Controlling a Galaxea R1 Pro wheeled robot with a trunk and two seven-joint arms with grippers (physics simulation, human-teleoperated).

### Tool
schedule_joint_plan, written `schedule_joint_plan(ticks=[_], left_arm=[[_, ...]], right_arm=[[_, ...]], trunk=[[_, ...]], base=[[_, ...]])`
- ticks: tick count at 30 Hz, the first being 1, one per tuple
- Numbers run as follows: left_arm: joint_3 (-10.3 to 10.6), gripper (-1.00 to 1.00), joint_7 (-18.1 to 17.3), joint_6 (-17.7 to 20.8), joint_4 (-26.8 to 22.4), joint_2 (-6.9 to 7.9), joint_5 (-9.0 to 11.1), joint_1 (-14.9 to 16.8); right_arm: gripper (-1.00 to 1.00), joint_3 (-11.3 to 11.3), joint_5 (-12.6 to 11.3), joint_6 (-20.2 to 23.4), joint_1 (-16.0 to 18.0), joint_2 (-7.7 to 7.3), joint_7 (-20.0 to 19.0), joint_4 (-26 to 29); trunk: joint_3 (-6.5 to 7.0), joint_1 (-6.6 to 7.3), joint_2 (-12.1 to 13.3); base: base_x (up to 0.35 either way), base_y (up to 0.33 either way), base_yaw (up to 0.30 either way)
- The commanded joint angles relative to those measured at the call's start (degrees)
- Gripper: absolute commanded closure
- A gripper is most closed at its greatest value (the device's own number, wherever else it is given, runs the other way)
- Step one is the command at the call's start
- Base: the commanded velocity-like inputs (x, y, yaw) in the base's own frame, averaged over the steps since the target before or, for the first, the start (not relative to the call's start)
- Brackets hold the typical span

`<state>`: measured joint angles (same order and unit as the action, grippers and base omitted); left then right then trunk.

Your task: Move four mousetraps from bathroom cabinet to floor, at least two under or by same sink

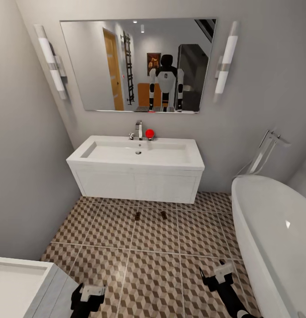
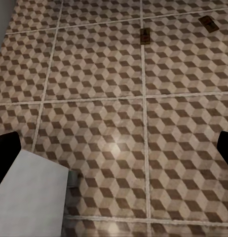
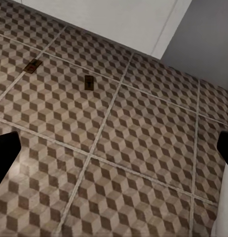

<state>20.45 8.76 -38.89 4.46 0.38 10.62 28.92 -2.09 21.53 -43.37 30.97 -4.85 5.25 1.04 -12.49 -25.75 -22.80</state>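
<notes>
Two mousetraps [image 1: 137, 215] [image 1: 164, 214] lie on the tiled floor [image 1: 153, 265] just in front of the sink [image 1: 137, 152]; both grippers [image 1: 87, 297] [image 1: 217, 274] hang apart and empty. Rolling closer risks a wheel scattering the traps.

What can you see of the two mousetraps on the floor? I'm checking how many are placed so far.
Two mousetraps lie flat on the patterned tile floor, just in front of the white sink cabinet. The left mousetrap and the right mousetrap are small brown rectangular boards with darker parts on top; finer detail is too small to tell. They sit side by side, apart from each other, the left one by a grout line. Nothing touches them but the floor, and both pincers are well away.
</notes>
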Motion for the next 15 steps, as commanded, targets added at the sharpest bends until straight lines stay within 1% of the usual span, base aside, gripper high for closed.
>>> schedule_joint_plan(ticks=[1,7,11,15], left_arm=[[0.49,-1.0,0.15,-0.28,0.2,-0.03,0.34,0.07],[0.52,-1.0,0.19,-0.23,0.2,-0.08,0.36,-0.03],[0.55,-1.0,0.2,-0.15,0.2,-0.15,0.36,-0.09],[0.55,-1.0,0.2,-0.14,0.2,-0.26,0.36,-0.09]], right_arm=[[-1.0,-0.2,0.62,-0.14,-0.01,0.0,0.45,-0.07],[-1.0,-0.2,0.62,-0.14,-0.24,0.01,0.57,-0.07],[-1.0,-0.2,0.62,-0.12,-0.29,0.08,1.82,-0.07],[-1.0,-0.2,0.62,-0.11,-0.29,0.13,2.11,-0.07]], trunk=[[-0.11,-0.03,-0.11],[-0.11,-0.03,-0.11],[-0.11,-0.03,-0.11],[-0.11,-0.03,-0.11]], base=[[0.0,0.0,0.0],[0.0,0.0,0.0],[0.0,0.0,0.0],[0.0,0.0,0.0]])
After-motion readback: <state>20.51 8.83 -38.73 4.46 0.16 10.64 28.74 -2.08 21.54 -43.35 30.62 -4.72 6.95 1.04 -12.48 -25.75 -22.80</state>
